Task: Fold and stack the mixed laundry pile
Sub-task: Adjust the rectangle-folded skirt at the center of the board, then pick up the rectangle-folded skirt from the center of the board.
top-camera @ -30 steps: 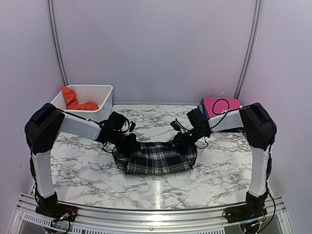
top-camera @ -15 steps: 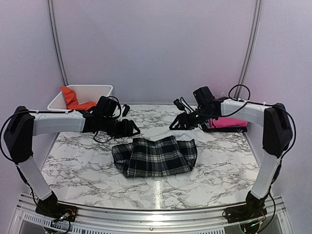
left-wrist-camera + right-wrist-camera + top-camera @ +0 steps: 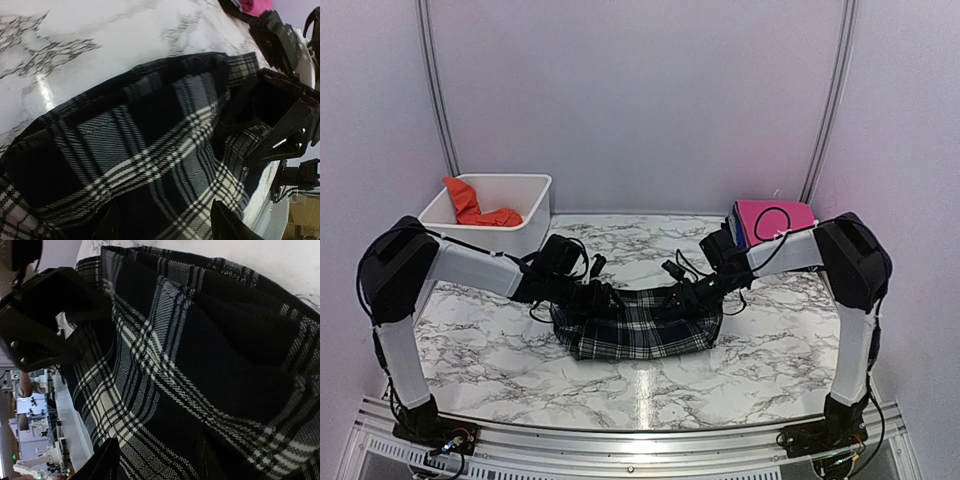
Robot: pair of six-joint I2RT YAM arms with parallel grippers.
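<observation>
A black-and-white plaid cloth shirt (image 3: pixel 638 325) is seen lying in a folded, roughly rectangular bundle at the middle of the white, grey-veined marble table (image 3: pixel 740 370). Its far edge is bunched and raised, while the near part lies flatter. In the left wrist view the check (image 3: pixel 150 150) is shown as broad black bands crossed by thin white and grey lines, with a dark doubled hem along the upper edge. The same pattern (image 3: pixel 200 365) fills the right wrist view.

The left gripper (image 3: pixel 605 296) is lowered onto the far edge of the shirt. Its fingers (image 3: pixel 225 222) are partly spread, with cloth lying under them and nothing clamped. The right gripper (image 3: pixel 672 292) is placed just beside it on the same edge. One finger (image 3: pixel 106 460) is seen well off to the side, so the jaws are parted; the other is lost against the dark cloth.

A plain bright orange t-shirt (image 3: pixel 475 208) is left crumpled in the white plastic bin (image 3: pixel 535 215) at the far left.
</observation>
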